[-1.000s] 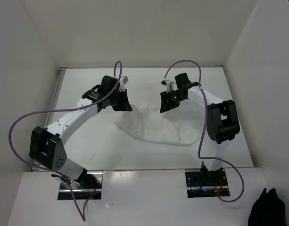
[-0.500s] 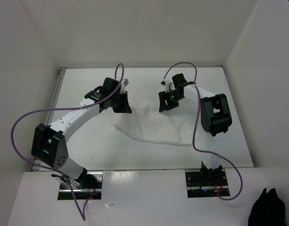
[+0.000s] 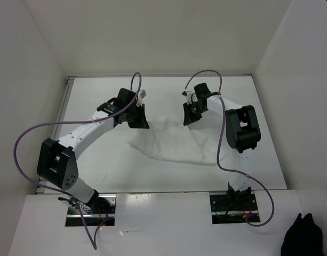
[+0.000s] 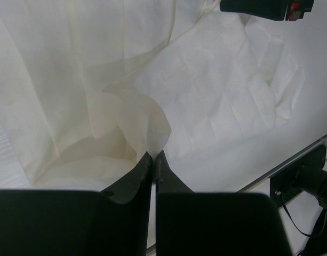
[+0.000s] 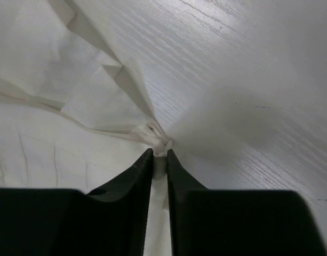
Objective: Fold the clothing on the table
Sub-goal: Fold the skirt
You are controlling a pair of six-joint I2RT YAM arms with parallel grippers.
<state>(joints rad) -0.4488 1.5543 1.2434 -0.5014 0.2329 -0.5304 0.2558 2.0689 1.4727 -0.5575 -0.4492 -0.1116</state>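
The clothing (image 3: 174,141) is a thin white garment lying crumpled in the middle of the table (image 3: 104,154). My left gripper (image 3: 139,124) stands at its far left corner, shut on a raised peak of fabric (image 4: 152,128) that hangs in folds from the tips. At the far right corner, my right gripper (image 3: 190,118) has its jaws closed on a bunched edge of the clothing (image 5: 155,136), just above the bare table (image 5: 248,80). The near part of the garment lies flat and creased (image 4: 227,90).
White upright walls (image 3: 35,80) enclose the table on three sides. A metal edge rail (image 4: 291,160) runs along the near side. Purple cables (image 3: 216,138) loop off both arms. A black object (image 3: 302,237) lies off the table at the near right.
The right gripper's jaws have come together on the garment's far right edge after standing wider apart. The right elbow shifted slightly left. The left gripper keeps its hold, almost still.
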